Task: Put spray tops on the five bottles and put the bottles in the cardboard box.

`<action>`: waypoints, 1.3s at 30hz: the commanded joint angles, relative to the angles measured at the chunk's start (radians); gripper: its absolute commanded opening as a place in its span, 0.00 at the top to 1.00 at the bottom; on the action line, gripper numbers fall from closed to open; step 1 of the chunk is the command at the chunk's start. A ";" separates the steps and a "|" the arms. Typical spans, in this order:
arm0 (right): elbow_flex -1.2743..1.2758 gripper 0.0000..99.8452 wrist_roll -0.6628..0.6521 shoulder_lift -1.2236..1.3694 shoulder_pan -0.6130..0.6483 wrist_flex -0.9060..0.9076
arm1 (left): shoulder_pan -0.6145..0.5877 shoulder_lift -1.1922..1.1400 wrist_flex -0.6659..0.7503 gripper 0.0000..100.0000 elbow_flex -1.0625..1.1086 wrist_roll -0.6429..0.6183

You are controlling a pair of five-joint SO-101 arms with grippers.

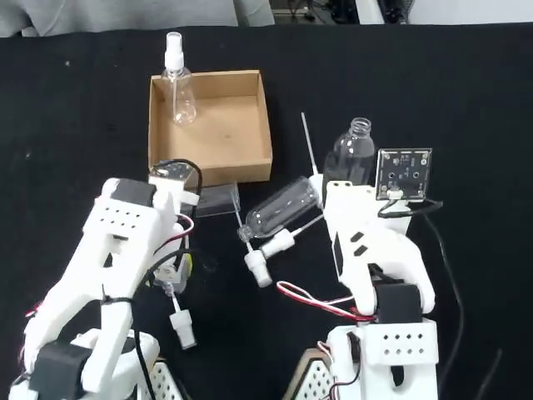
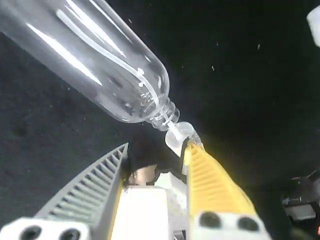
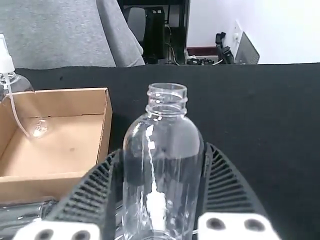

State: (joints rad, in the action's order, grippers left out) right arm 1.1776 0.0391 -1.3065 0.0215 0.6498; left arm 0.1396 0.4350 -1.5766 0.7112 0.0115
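Right pincer (image 3: 162, 150) is clenched round the open bottle (image 3: 165, 125), holding it upright off to the side of the box (image 1: 241, 171), neck up and bare. That mouth wants a top. Over to the left pincer (image 2: 156, 146): fingers spread, gripping nothing, above the desk (image 1: 466, 100). Right ahead of it is the lying bottle (image 2: 100, 65), its long axis running away from the pincer and its neck pointing back at it. A top (image 2: 177, 139) sits at that neck, beyond the yellow finger's tip, with its tube inside the bottle. So the left arm is the nearer one, and I'd judge the next job is to close on that top and press it home along the bottle's axis. The left wrist view has that finger overlapping the top, but the high view shows them apart. The high view lays out the rest: a capped bottle (image 1: 179, 96) standing in the box's far corner, and loose tops (image 1: 258, 268) on the desk between the arms
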 commanded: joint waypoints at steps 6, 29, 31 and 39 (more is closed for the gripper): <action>-0.010 0.88 -0.003 -0.013 -0.018 -0.032 | 0.016 -0.072 -0.006 0.83 -0.030 -0.012; -0.010 0.88 -0.003 -0.016 -0.018 -0.032 | 0.179 -0.351 0.052 0.83 -0.024 -0.012; -0.010 0.88 -0.003 -0.016 -0.018 -0.032 | 0.179 -0.379 0.054 0.83 -0.025 -0.012; -0.010 0.88 -0.003 -0.018 -0.018 -0.032 | 0.177 -0.500 0.163 0.83 -0.022 -0.012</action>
State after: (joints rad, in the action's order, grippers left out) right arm 1.1776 0.0391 -1.3065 0.0215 0.6498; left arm 0.3176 -0.0468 -1.4323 0.7096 0.0115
